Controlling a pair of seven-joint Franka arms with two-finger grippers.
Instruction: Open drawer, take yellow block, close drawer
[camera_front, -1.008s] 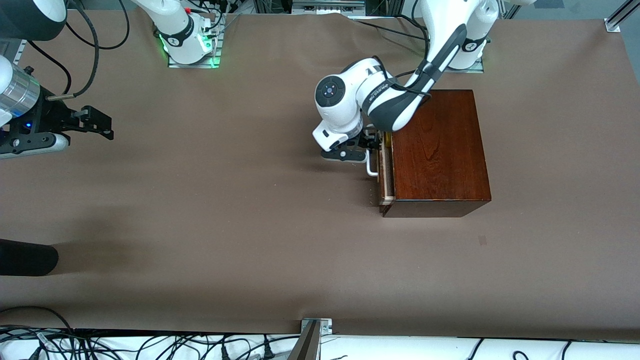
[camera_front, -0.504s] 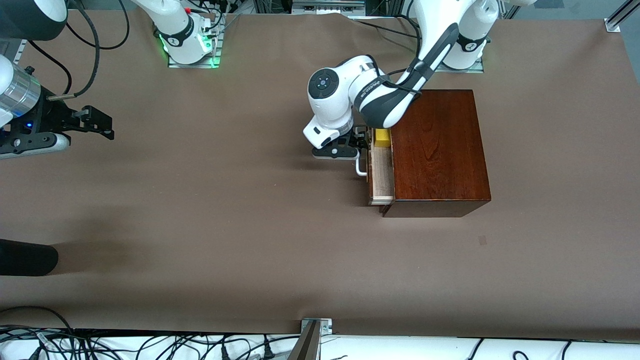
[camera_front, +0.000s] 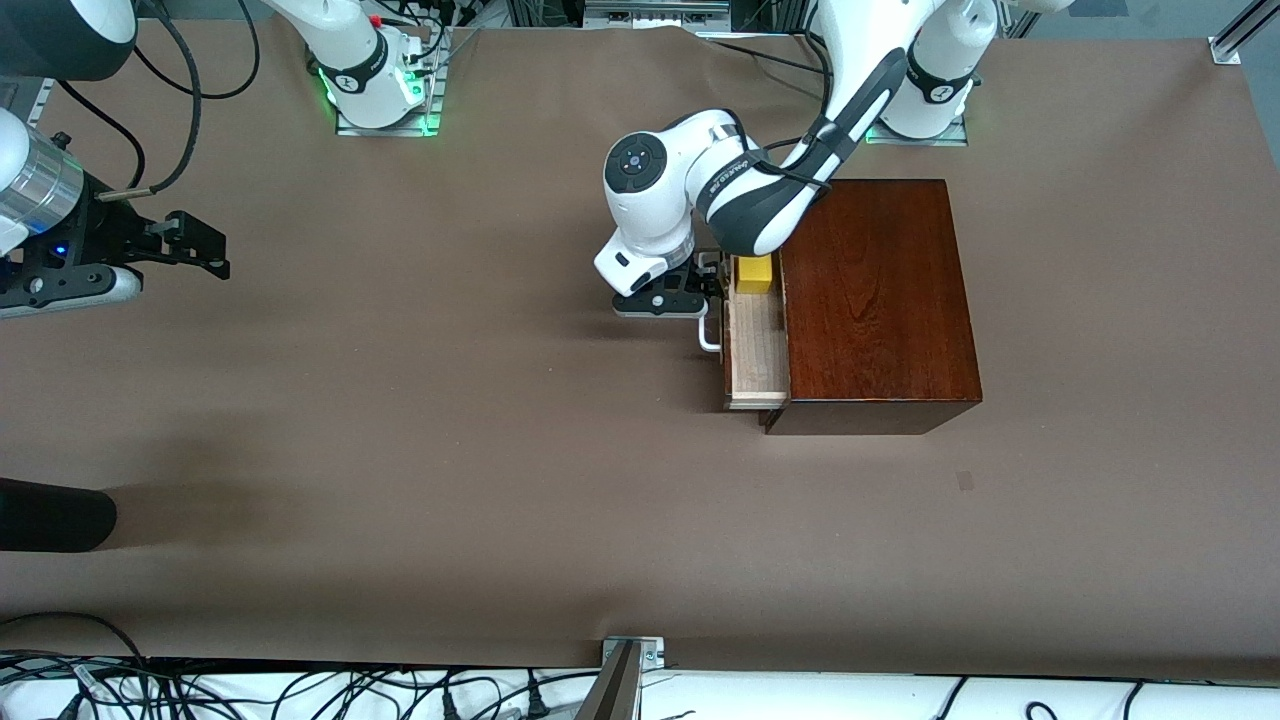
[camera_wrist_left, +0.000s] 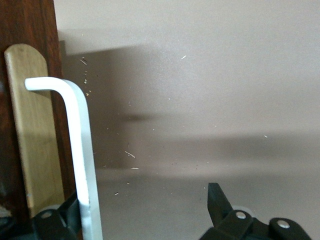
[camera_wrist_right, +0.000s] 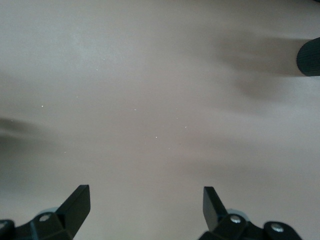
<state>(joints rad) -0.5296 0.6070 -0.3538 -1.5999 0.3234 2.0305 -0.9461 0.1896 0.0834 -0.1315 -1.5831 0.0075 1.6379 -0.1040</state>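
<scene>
No legible txt or labels.

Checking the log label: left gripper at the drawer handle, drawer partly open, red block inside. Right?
Not quite: the block in the drawer is a yellow block, as the front view shows. The left gripper is at the white handle, drawer partly open.

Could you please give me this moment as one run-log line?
left gripper: jaws open, one finger hooked on handle | drawer: partly open | yellow block: inside | right gripper: waiting, open
</scene>
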